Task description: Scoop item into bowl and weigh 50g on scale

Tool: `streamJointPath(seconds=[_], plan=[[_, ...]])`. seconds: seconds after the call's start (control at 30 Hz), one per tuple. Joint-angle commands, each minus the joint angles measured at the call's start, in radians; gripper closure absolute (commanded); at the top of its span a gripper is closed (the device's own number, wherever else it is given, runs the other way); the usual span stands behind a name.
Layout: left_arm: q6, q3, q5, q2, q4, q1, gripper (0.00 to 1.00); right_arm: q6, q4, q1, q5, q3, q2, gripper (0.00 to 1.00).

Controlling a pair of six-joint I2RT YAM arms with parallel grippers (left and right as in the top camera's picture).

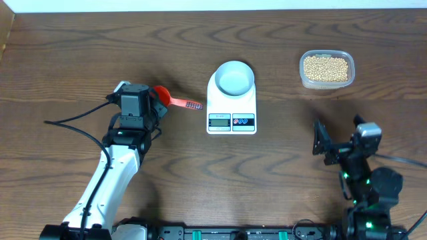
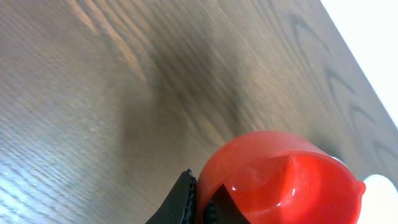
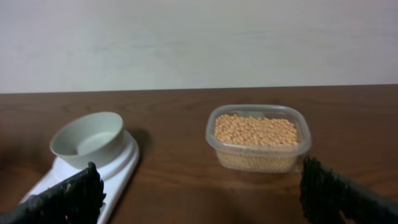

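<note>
Upright, empty white bowl [image 1: 235, 77] seated on the far end of the flat white scale [image 1: 231, 107] at mid-desk [image 1: 280, 167], display and buttons at the near end. Beige beans [image 1: 325, 68] fill a clear tub [image 1: 326, 85] well apart to the right.

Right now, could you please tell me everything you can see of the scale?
The scale is a flat white rectangular slab, plastic by its look, lying level on the wooden table. A small grey display and round buttons sit at its near end. The empty white bowl stands on its far end.
</note>
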Motion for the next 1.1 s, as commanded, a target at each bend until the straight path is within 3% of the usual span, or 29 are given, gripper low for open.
streamJointPath(seconds=[0.0,0.23,0.47,0.7,0.83,1.07], plan=[[-0.011,0.003,0.060,-0.012,0.014,0.000,0.93,0.012,-0.001,0.007,-0.094,0.077,0.107,0.01],[-0.011,0.003,0.186,-0.012,0.047,0.000,0.93,0.024,0.000,0.007,-0.288,0.195,0.315,0.01],[-0.012,0.003,0.359,-0.012,0.136,-0.002,0.93,0.023,0.040,0.007,-0.560,0.217,0.376,0.01],[-0.117,0.003,0.385,-0.012,0.151,-0.009,0.93,0.124,0.057,0.007,-0.571,0.215,0.376,0.01],[-0.124,0.003,0.385,-0.012,0.195,-0.051,0.93,0.214,0.178,0.007,-0.571,0.215,0.380,0.01],[-0.124,0.003,0.353,-0.012,0.322,-0.155,0.93,0.251,0.323,0.027,-0.571,0.216,0.449,0.03]])
